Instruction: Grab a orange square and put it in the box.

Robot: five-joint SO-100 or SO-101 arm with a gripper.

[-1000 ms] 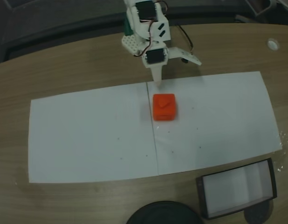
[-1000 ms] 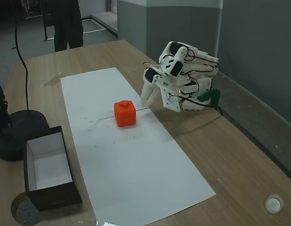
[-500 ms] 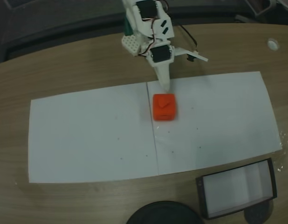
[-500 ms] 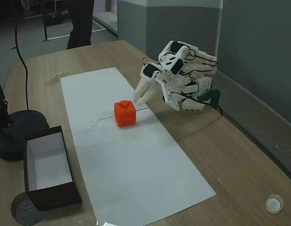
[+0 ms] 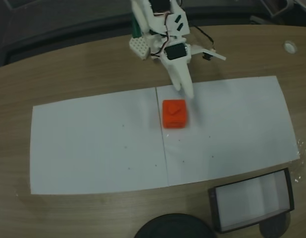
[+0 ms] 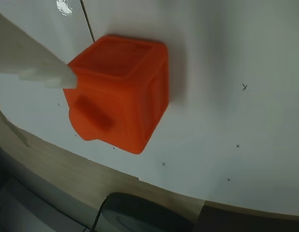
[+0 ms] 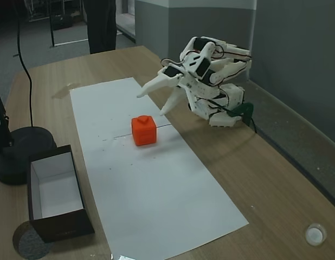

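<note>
The orange square (image 5: 174,113) sits on the white paper, a small cube with a raised mark on top; it also shows in the side fixed view (image 7: 143,130) and large in the wrist view (image 6: 120,106). My white gripper (image 7: 151,104) hovers just behind and above the orange square, open, with nothing between its fingers. One long finger (image 5: 185,84) reaches to the cube's far right corner, and its tip (image 6: 43,72) overlaps the cube's left edge in the wrist view. The box (image 5: 214,210), black-walled and white inside, stands empty at the table's near right corner (image 7: 62,225).
A long white paper sheet (image 5: 93,144) covers the wooden table. A round black disc (image 5: 173,227) lies by the box. A small white cap (image 5: 290,47) rests near the table edge. A person's legs (image 7: 101,24) stand beyond the table.
The gripper has lifted from pointing down behind the cube, swung out towards it, and its jaws have spread wider. The cube has not moved.
</note>
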